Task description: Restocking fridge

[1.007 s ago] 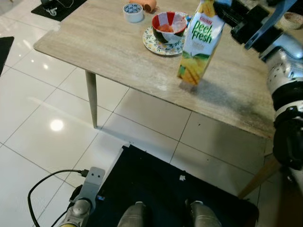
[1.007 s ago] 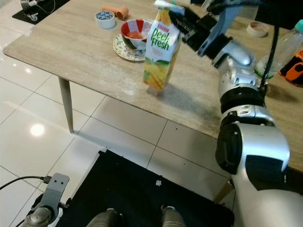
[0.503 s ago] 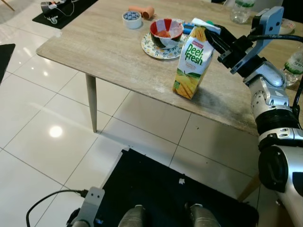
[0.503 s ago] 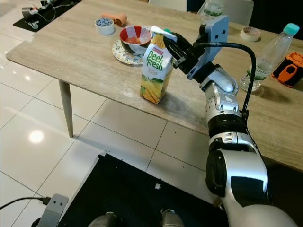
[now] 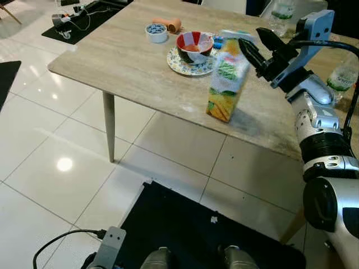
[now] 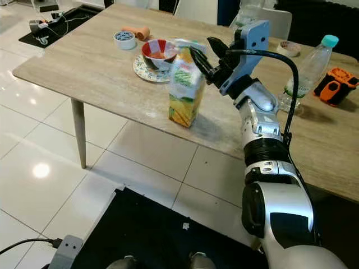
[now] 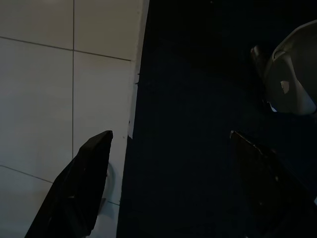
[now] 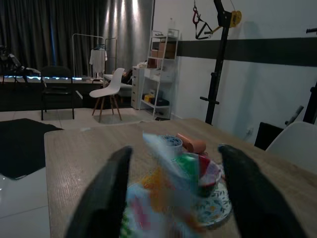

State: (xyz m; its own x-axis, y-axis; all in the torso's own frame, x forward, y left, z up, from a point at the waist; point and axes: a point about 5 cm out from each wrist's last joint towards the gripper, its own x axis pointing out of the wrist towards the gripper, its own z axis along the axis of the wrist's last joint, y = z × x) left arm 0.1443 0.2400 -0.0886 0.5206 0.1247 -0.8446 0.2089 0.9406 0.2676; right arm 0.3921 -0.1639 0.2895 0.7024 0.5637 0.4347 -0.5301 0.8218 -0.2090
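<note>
Upright juice carton [image 5: 225,78] between parted right gripper [image 5: 253,48]

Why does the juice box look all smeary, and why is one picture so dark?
In both eye views the juice carton is motion-blurred, its print unreadable; in the right wrist view it is a close, smeared blob between the open right gripper. The left wrist view is dim, over a dark mat. A light glares off the floor tiles.

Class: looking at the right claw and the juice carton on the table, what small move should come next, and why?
Probably close the right claw on the juice carton: its fingers are spread on either side of the carton's top, not yet gripping, and the carton stands near the table edge.
</note>
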